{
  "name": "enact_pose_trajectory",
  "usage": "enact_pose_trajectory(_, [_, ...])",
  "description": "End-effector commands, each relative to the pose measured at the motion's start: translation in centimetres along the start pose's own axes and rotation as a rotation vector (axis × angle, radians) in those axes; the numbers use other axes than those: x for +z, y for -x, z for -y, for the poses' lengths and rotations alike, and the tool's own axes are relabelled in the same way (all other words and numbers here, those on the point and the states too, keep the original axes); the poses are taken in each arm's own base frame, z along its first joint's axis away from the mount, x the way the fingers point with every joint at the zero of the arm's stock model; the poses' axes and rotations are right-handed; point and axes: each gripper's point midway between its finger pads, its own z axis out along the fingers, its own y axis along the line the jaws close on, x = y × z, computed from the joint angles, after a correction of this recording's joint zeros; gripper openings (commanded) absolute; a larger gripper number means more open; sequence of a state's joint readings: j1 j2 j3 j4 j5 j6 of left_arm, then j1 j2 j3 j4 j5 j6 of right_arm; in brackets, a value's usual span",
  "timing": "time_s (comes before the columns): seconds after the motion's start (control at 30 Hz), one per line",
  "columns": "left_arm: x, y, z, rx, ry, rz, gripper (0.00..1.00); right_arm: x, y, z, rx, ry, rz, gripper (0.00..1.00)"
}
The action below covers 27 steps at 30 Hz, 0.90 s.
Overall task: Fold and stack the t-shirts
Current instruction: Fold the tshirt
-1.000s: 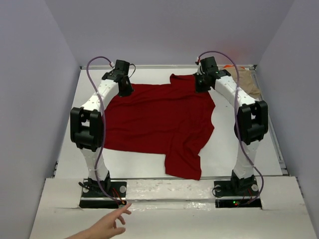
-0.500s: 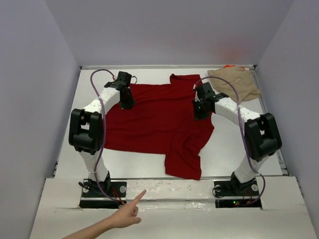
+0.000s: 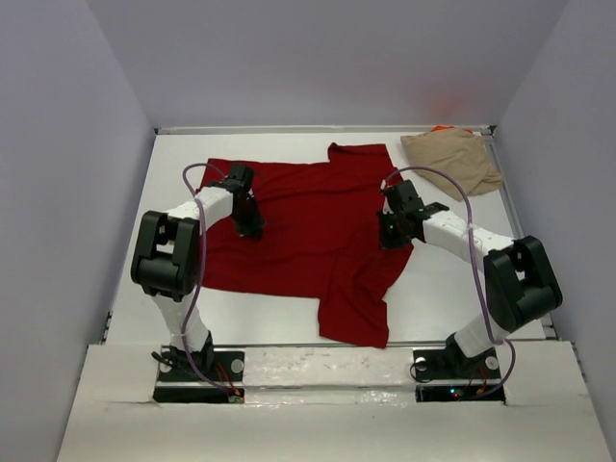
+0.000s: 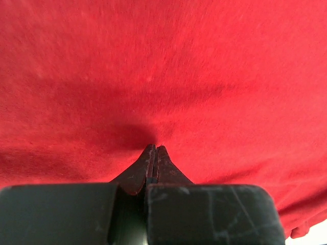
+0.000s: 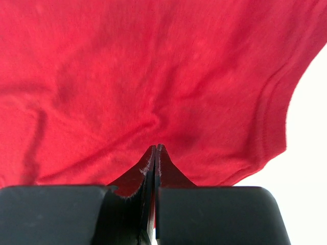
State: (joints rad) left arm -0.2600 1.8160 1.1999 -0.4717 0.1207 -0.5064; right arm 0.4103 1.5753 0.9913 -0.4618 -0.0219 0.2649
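The left claw (image 4: 155,149) has its jaws pressed together, tips resting on the dark red shirt (image 3: 318,241), which lies spread across the middle of the table (image 3: 443,298). The right claw (image 5: 155,148), jaws likewise together, touches the same shirt near its right edge. The tan shirt (image 3: 452,159) lies folded in the far right corner, with an orange scrap (image 3: 441,128) just behind it.

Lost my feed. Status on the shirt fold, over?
Left gripper shut, right gripper shut, tips on the dark red shirt. Spread out, not folded. Tan shirt folded at far right corner, clear of both arms.
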Motion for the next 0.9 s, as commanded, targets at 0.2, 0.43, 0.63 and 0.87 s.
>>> enact_pose_trajectory(0.2, [-2.6, 0.3, -0.1, -0.006, -0.014, 0.068, 0.0, -0.1, 1.1, -1.2, -0.006, 0.034, 0.072, 0.0])
enact_pose_trajectory(0.43, [-3.5, 1.2, -0.5, 0.003, 0.022, 0.102, 0.0, 1.0, 1.6, -1.7, -0.028, 0.039, 0.064, 0.0])
enact_pose_trajectory(0.63, [-4.6, 2.1, -0.7, 0.008, 0.042, 0.149, 0.0, 1.7, 2.2, -1.9, -0.032, 0.037, 0.057, 0.0])
enact_pose_trajectory(0.87, [-6.8, 3.2, -2.4, -0.025, 0.126, 0.252, 0.0, -1.1, 1.8, -1.3, 0.006, -0.025, 0.141, 0.0])
